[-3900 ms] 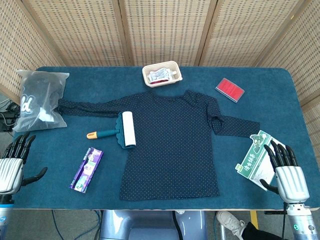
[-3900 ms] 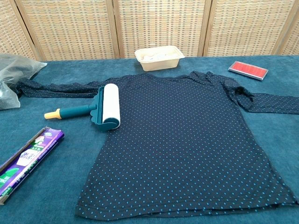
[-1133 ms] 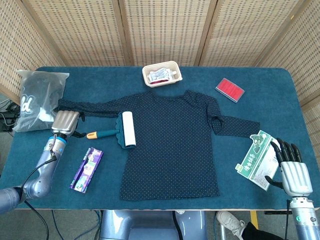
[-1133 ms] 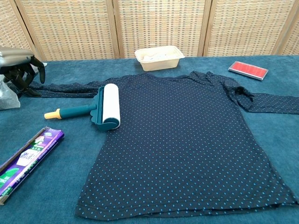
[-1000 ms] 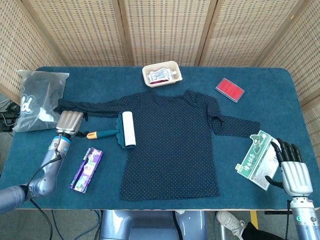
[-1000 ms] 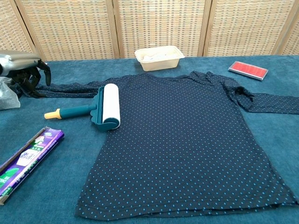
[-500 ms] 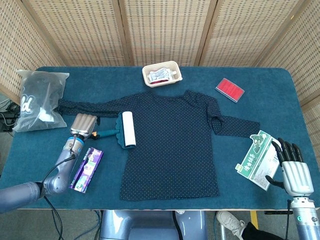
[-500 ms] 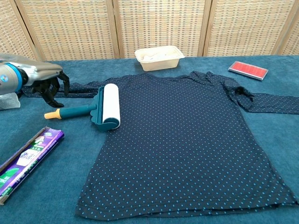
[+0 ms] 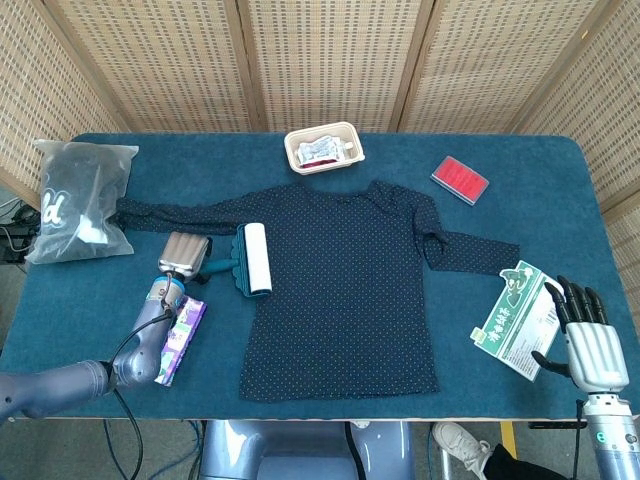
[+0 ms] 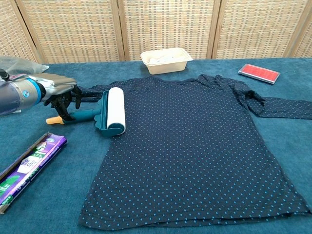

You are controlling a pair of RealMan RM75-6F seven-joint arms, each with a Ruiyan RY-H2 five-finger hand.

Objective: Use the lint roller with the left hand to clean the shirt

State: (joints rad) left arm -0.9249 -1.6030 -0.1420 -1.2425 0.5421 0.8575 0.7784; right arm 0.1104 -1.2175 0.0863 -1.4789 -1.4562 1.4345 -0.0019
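Observation:
A dark blue dotted shirt [image 9: 345, 280] lies flat in the middle of the table, also in the chest view [image 10: 190, 146]. The lint roller [image 10: 115, 110] lies on the shirt's left edge, its white roll on the fabric and its teal handle [image 10: 87, 115] pointing left. My left hand [image 9: 185, 251] hovers palm down over that handle. In the chest view the left hand [image 10: 61, 90] has its dark fingers [image 10: 63, 106] hanging apart on both sides of the handle, not closed on it. My right hand [image 9: 588, 340] stays at the near right edge, fingers spread, holding nothing.
A beige tray [image 9: 324, 147] stands behind the shirt and a red flat box [image 9: 460, 179] at the back right. A plastic bag [image 9: 80, 200] lies far left, a purple package [image 9: 178, 338] near my left forearm, and a green-white card [image 9: 515, 318] beside my right hand.
My left hand has travelled right across the table, from beside the bag to above the roller's handle. The roller and shirt have not moved; the right hand has shifted slightly right.

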